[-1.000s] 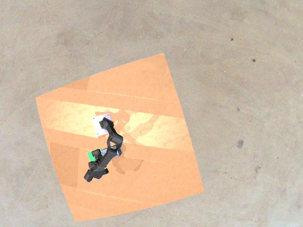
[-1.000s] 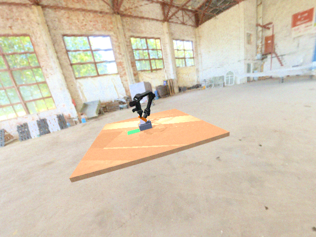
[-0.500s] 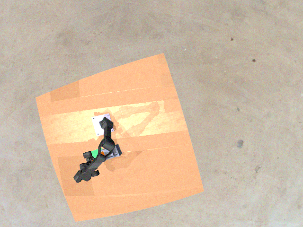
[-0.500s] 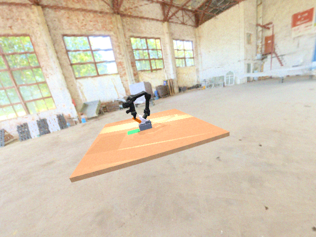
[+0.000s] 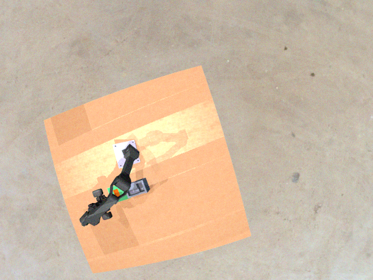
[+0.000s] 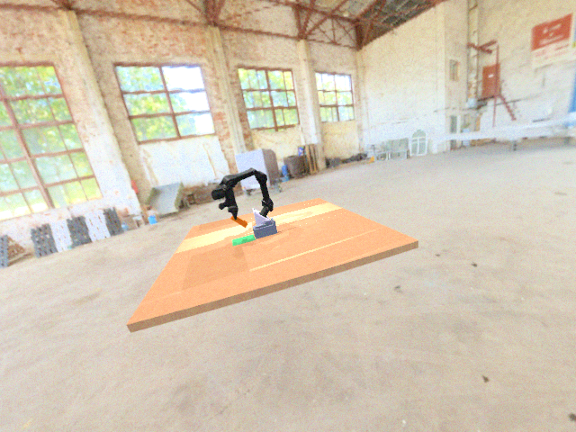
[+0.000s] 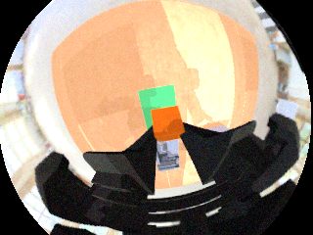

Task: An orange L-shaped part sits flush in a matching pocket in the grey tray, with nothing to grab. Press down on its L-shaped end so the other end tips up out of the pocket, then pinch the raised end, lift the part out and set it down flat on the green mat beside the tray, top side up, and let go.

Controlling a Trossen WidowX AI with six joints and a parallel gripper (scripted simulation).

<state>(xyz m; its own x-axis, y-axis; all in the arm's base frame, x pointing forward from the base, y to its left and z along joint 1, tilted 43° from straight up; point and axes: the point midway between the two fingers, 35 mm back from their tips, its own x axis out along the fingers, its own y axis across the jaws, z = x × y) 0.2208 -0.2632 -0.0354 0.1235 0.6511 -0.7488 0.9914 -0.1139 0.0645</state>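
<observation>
The orange part [image 5: 116,192] [image 6: 239,221] [image 7: 167,123] is held in the air, tilted, its far end lower toward the tray side in the exterior view. My gripper [image 6: 235,217] [image 7: 166,125] is shut on one end of it. The green mat [image 5: 123,199] [image 6: 243,240] [image 7: 157,96] lies flat on the table below the part. The grey tray [image 5: 147,185] [image 6: 265,230] [image 7: 168,168] stands beside the mat, with its pocket empty. The part's L-shaped end cannot be made out, and in the top view the arm hides the fingertips.
The wooden table [image 5: 192,192] [image 6: 320,251] [image 7: 98,73] bears the tray and mat. The arm's white base plate [image 5: 119,150] stands behind the tray. The arm reaches over the tray and mat in the top view.
</observation>
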